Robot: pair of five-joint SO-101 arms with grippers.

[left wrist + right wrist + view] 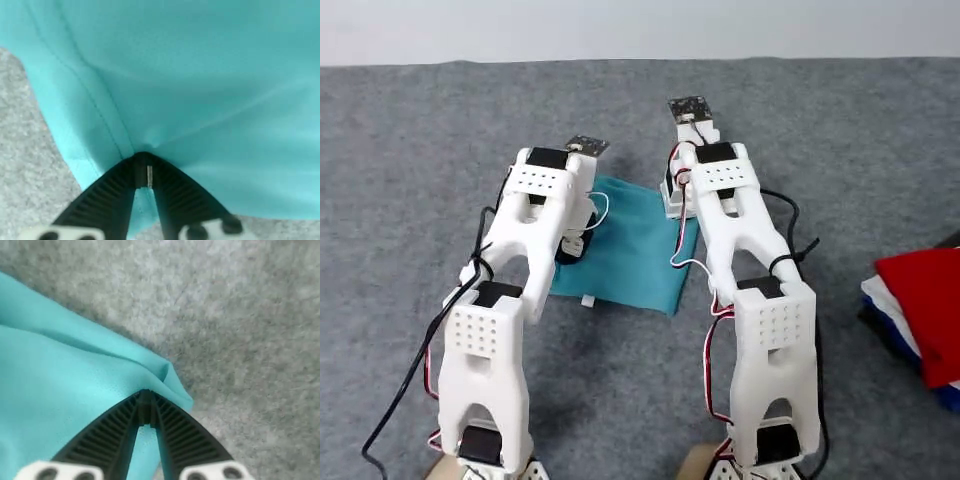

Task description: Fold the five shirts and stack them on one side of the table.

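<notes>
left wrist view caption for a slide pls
Left end effector shut on a teal shirt, grey table beside it.

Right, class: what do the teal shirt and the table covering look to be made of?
The teal shirt looks like thin, matte cloth, probably knit: stitched seam, soft creases. The table covering seems grey felt or low carpet: fuzzy, flecked nap.

Your table [840, 130] is covered all over in grey, carpet-like felt. A teal shirt [635, 250] lies on it near the centre, folded into a rough rectangle. Out at 3 o'clock you have a stack of folded shirts [920, 310], red on top, with white and blue beneath.
</notes>
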